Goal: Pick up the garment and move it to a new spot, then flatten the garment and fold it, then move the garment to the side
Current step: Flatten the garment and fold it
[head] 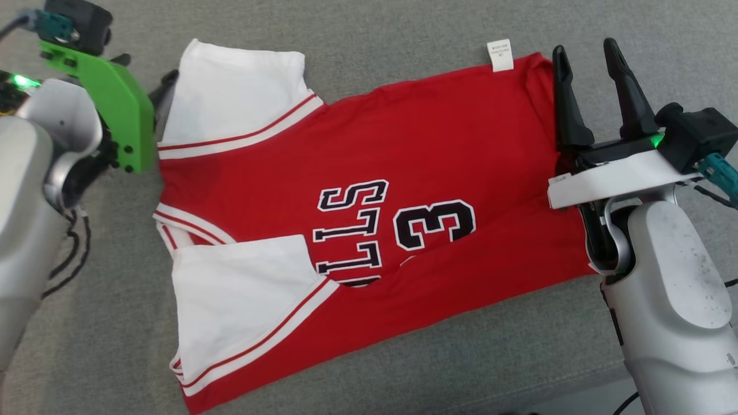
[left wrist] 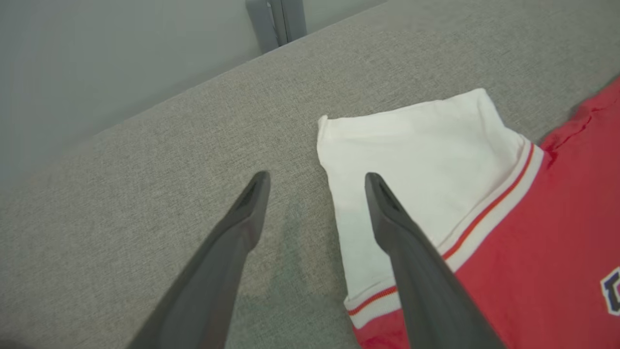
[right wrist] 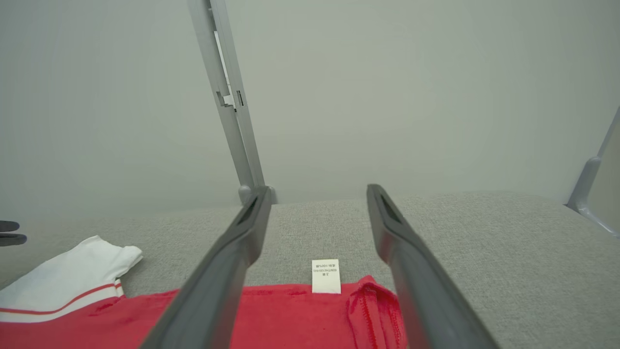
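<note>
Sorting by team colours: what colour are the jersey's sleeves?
White, with a thin red stripe near the seam; the sleeves show best in the head view.

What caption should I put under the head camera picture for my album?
Red jersey spread on grey fabric, left gripper and right gripper open at either end.

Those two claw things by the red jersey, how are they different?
The left end effector sits on a green mount; the right end effector sits on a white mount. The left one is at a white sleeve of the jersey, the right one at the opposite edge, by the label. Both are open and hold nothing.
</note>
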